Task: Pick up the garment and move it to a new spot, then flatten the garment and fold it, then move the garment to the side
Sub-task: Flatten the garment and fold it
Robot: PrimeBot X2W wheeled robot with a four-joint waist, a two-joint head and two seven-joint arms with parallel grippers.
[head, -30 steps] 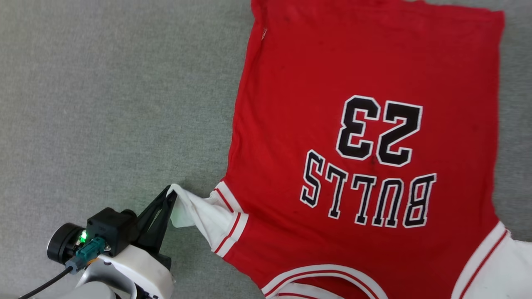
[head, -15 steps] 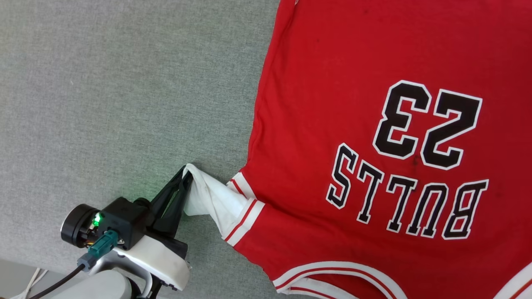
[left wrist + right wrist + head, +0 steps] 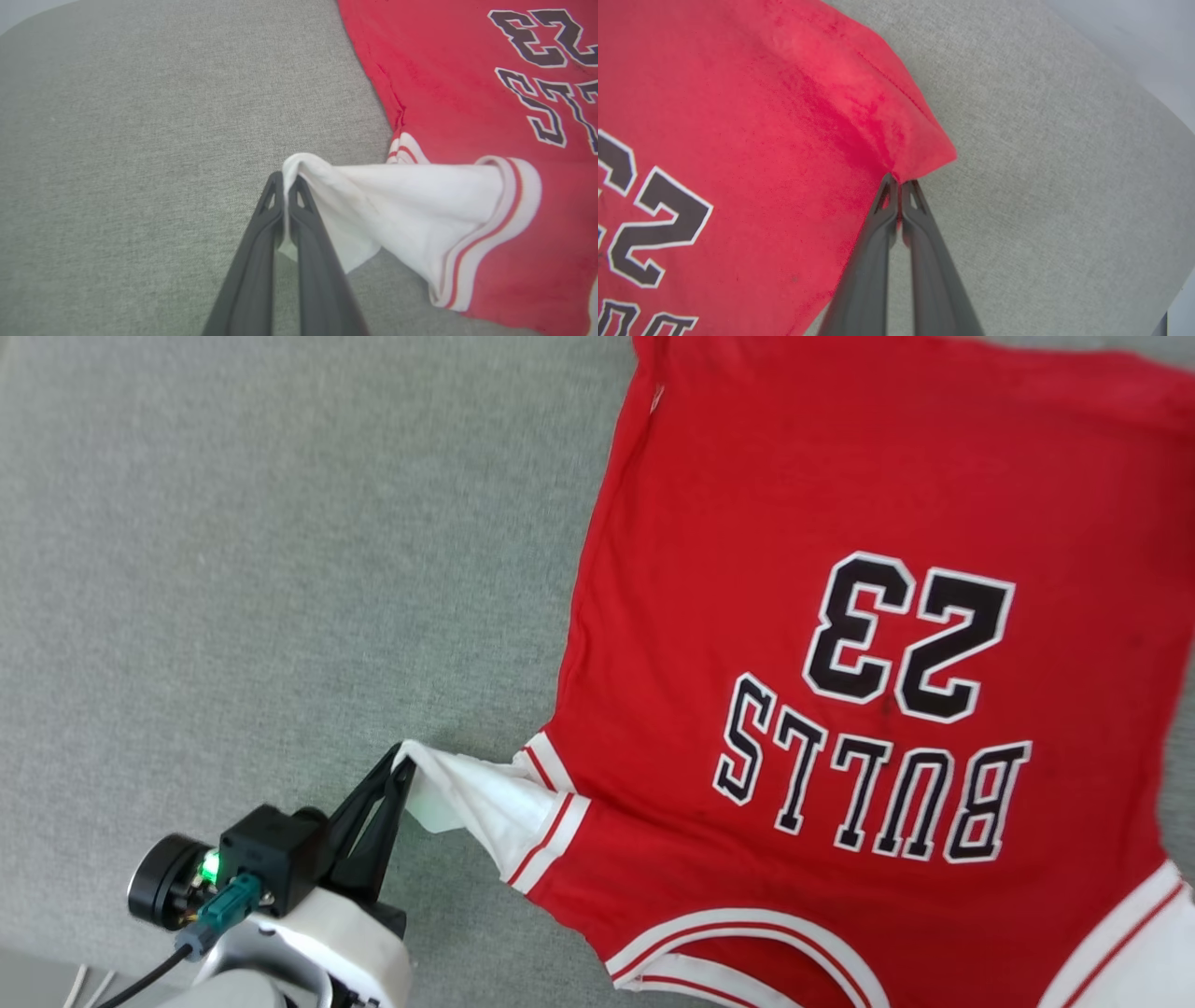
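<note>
on grey cloth (image 3: 233,569), pinching shirt (image 3: 747,523) by sleeve (image 3: 411,205) with left gripper (image 3: 286,186) and hem corner (image 3: 924,154) with right gripper (image 3: 900,184), possibly risking thin bites slipping under pull.

On garment (image 3: 747,523): "23" above "BULLS", black, white-edged, upside down in head view.

Right end effector (image 3: 900,183) newly on garment (image 3: 738,116)

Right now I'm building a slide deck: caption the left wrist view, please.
The left gripper, fingers shut, pinches the garment by its white sleeve over a grey cloth surface.
</note>
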